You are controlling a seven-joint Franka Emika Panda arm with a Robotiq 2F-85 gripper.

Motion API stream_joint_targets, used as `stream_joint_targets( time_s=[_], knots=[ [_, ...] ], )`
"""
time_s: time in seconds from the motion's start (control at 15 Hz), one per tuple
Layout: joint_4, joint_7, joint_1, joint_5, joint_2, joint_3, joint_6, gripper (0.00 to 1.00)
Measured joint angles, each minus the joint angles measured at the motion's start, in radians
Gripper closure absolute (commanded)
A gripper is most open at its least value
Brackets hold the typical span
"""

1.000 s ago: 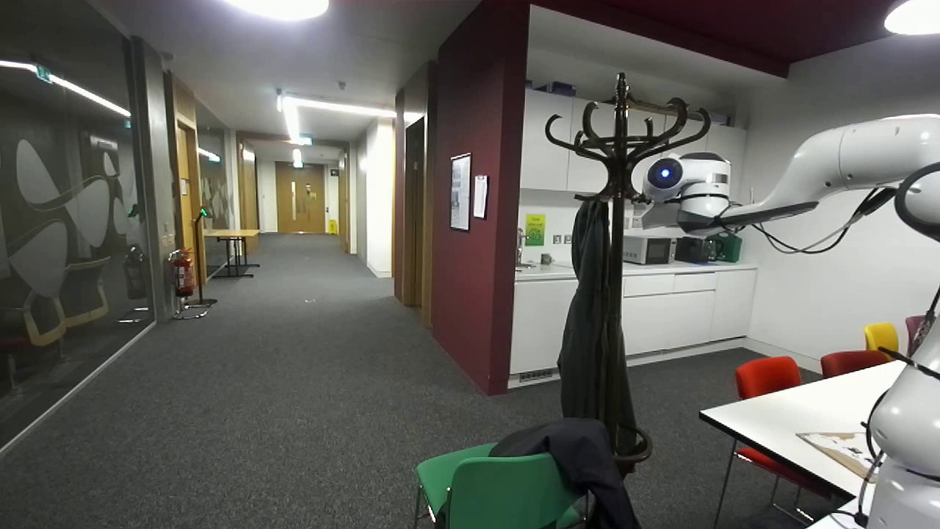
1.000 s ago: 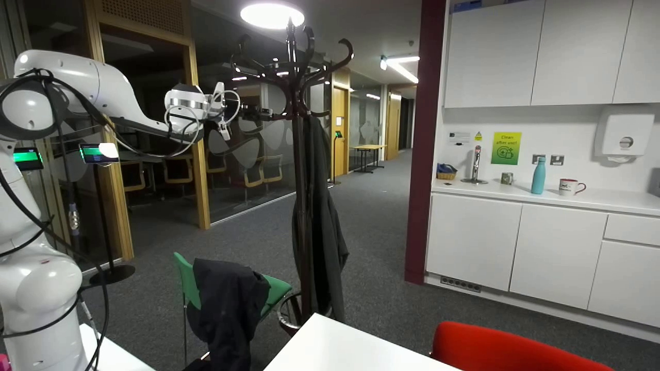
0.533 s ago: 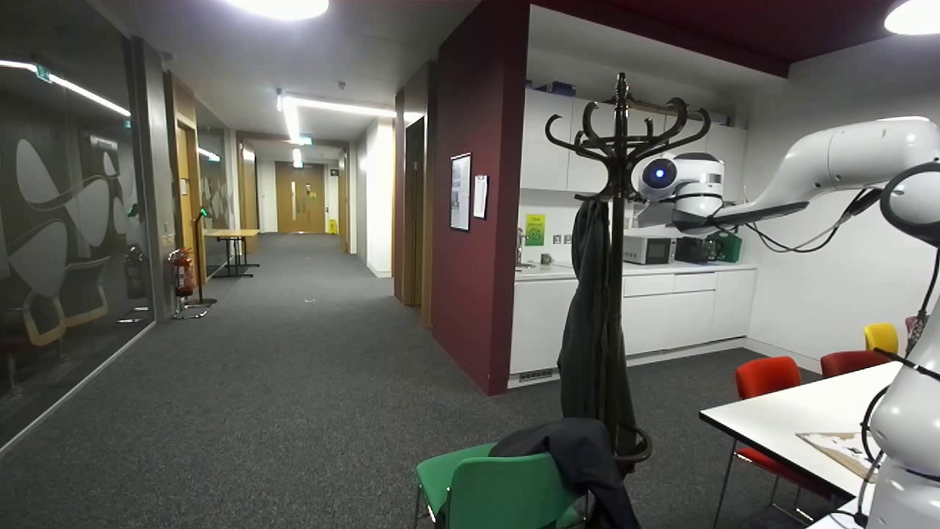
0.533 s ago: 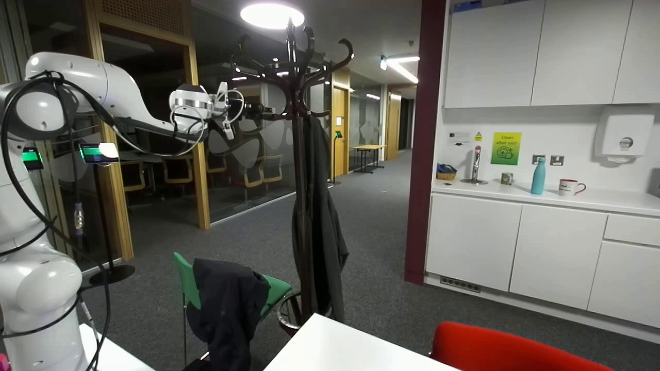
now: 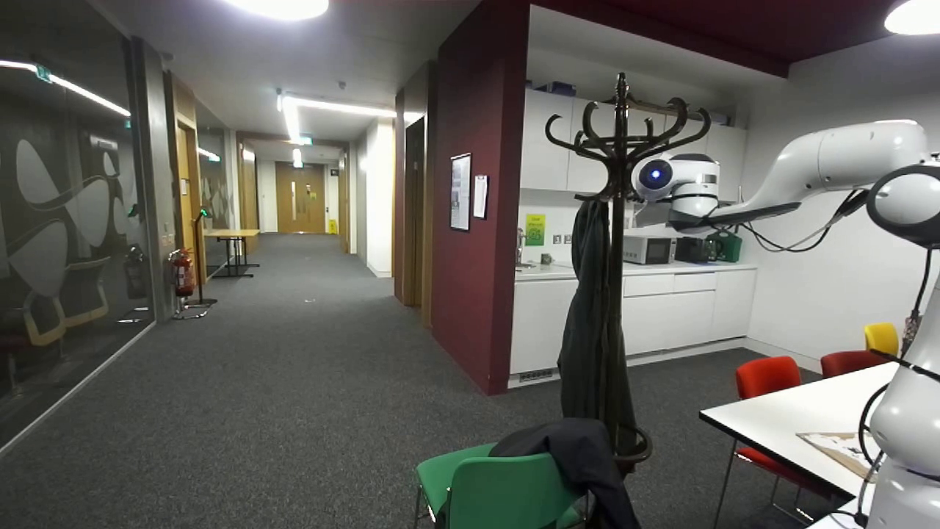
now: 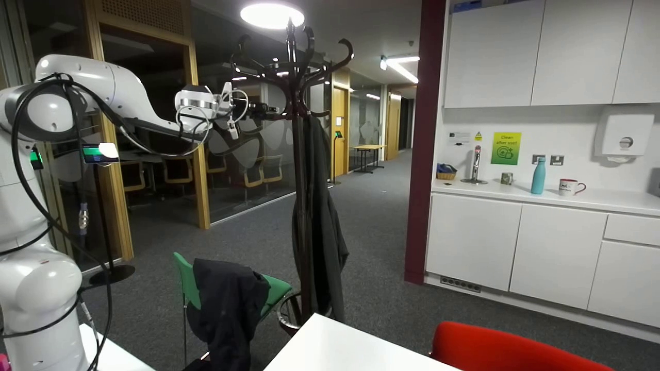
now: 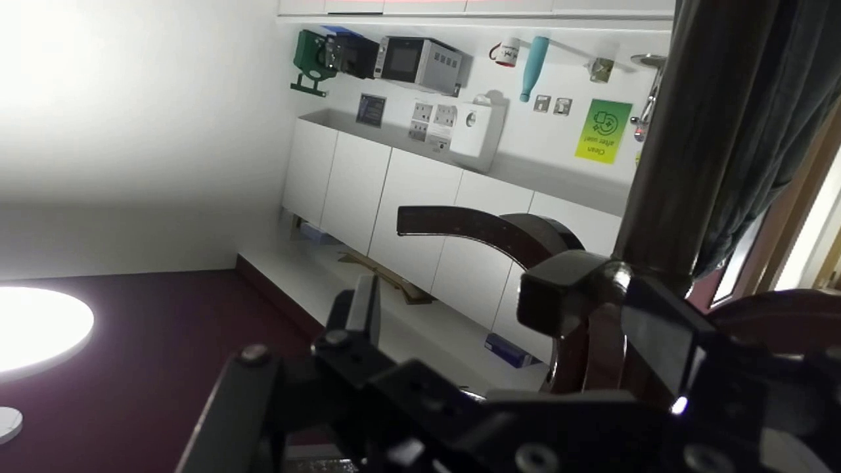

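Note:
My gripper (image 7: 498, 288) stands open at the height of the hooks of a dark brown coat stand (image 6: 300, 170). In the wrist view, which is upside down, a stubby peg of the stand (image 7: 558, 292) lies between the spread fingers, close beside the right-hand finger (image 7: 660, 335); whether they touch I cannot tell. The left-hand finger (image 7: 363, 309) is well apart from it. A dark grey coat (image 5: 584, 308) hangs from the stand, below the gripper's level. In an exterior view the gripper (image 6: 268, 110) points at the post; elsewhere the stand partly hides it.
A green chair (image 5: 507, 485) with a dark jacket (image 5: 565, 448) over it stands by the stand's foot. White tables (image 6: 350, 350) and a red chair (image 5: 767, 376) are near. Behind are kitchen cupboards (image 6: 474, 237), a turquoise bottle (image 6: 538, 176) and a microwave (image 7: 420, 64).
The arm has moved forward, bringing the gripper a little closer to the coat stand's post. Its jaws stay open, and the stand and coat look unmoved.

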Motion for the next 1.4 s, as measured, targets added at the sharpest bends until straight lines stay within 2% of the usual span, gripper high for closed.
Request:
stream_joint_targets(
  time_s=[0.67, 1.4],
  knots=[
    [0.001, 0.000, -0.005, 0.000, 0.000, -0.034, 0.000, 0.00],
    [-0.013, 0.000, -0.041, 0.000, -0.001, -0.073, -0.001, 0.00]
  ],
)
